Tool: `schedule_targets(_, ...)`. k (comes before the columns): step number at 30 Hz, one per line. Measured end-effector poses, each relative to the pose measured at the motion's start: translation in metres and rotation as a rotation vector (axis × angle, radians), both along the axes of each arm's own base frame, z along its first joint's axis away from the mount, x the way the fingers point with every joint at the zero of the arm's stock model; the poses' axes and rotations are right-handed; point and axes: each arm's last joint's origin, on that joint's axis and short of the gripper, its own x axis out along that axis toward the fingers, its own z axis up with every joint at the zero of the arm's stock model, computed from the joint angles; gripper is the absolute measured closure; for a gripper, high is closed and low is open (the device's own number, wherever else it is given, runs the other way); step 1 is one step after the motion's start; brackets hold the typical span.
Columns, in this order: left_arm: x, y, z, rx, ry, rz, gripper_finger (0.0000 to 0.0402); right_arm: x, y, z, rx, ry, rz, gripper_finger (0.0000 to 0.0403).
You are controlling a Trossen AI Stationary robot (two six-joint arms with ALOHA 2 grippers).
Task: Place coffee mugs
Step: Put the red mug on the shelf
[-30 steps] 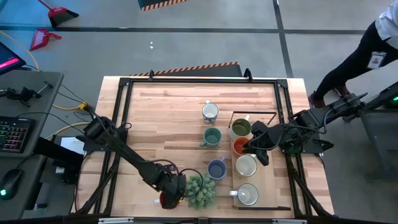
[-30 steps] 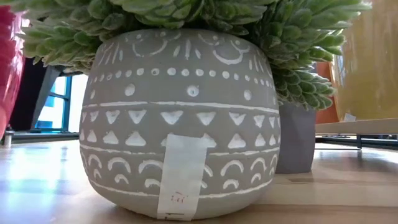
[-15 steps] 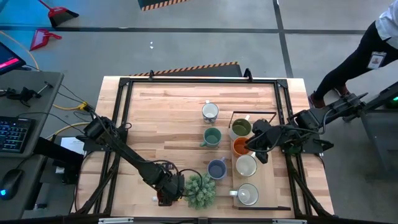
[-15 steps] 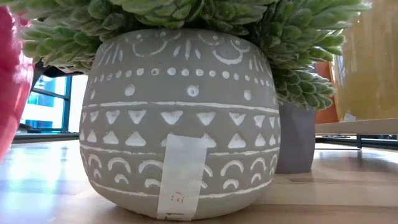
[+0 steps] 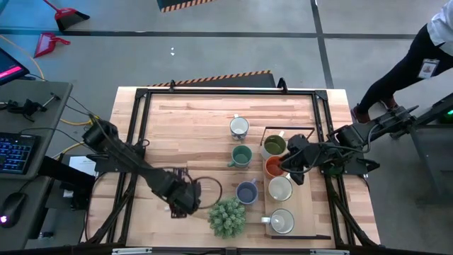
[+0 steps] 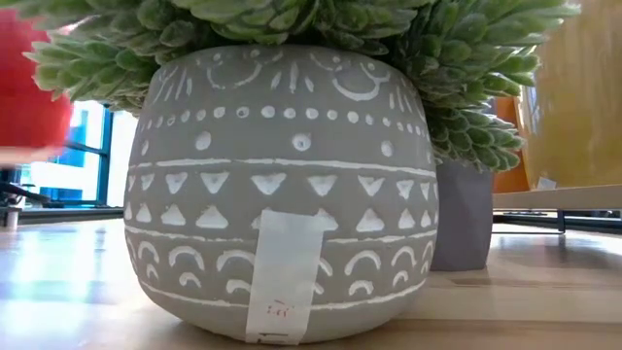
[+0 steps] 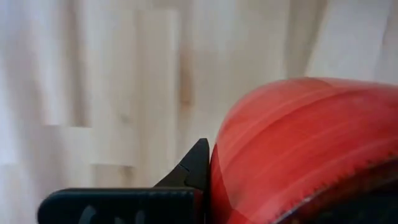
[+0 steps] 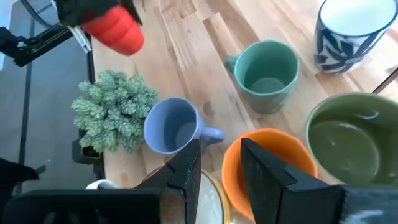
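We had the plant [image 5: 227, 217] at the table's [image 5: 198, 120] near edge. Just off its left side the left gripper [image 5: 185, 200] hung with the held mug [image 8: 115, 28] clamped in it, clear of the wood. Behind the plant stood the closest mug [image 5: 246, 192], then the middle mug [image 5: 241, 155], then the farthest mug [image 5: 239, 127], one beyond another. To the plant's right, a row of mugs [image 5: 280, 188] sat inside the wire frame [image 5: 313, 129].

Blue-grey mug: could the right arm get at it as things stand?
Probably yes. The blue-grey mug stands open just left of the right gripper, which hovers at the orange mug; nothing lies between.
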Motion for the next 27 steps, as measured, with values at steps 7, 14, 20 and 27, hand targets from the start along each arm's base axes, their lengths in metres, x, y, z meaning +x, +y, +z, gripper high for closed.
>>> schedule_targets(7,-0.001,0.047,0.032,0.124,-0.089,0.057,0.0381,0.0,-0.001,0.0,-0.029,-0.01,-0.011,0.0308)
schedule_targets(14,0.015,0.098,0.053,0.15,-0.218,0.091,0.0381,0.001,-0.003,0.001,-0.076,-0.03,-0.052,0.0309)
schedule_targets(20,0.032,0.145,0.05,0.14,-0.218,0.083,0.0381,0.001,-0.005,0.002,-0.17,-0.059,-0.087,0.0308)
schedule_targets(27,0.045,0.187,0.046,0.155,-0.19,0.078,0.0381,0.002,-0.007,0.003,-0.235,-0.084,-0.118,0.0309)
